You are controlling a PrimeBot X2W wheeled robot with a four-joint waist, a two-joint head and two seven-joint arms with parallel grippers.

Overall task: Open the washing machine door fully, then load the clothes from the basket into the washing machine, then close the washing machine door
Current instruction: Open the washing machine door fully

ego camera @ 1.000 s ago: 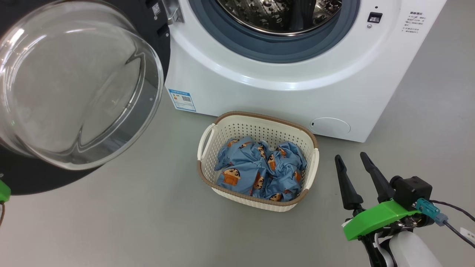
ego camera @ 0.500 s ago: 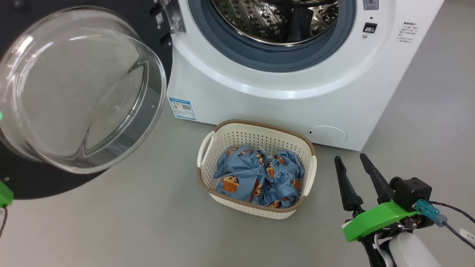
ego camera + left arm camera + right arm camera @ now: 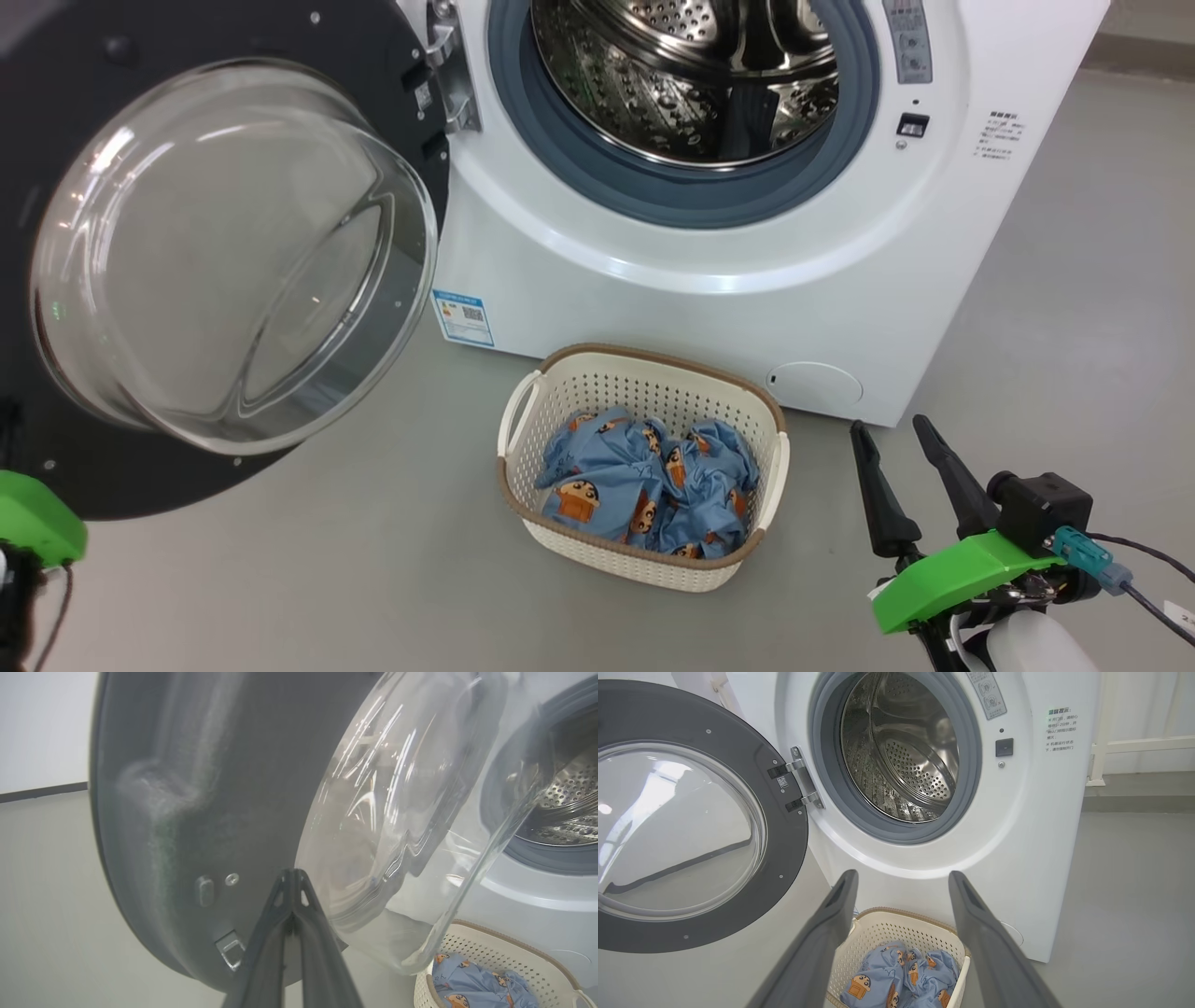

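The washing machine stands with its door swung wide open to the left, its glass bowl bulging toward me. The steel drum looks bare. On the floor in front sits the basket, holding the crumpled blue clothes. My right gripper hovers open to the right of the basket, with nothing between its fingers. In the right wrist view its fingers frame the basket. My left gripper is shut and empty, its tip close to the door's dark inner rim.
Grey floor spreads around the machine. The open door hangs over the floor at the left, above my left arm's green mount. A blue label marks the machine's lower front. A wall skirting runs behind at the right.
The whole head picture has slid downward, so the camera moved: more of the drum shows and the basket sits lower. The right gripper stays open, and the left arm's green mount shows more.
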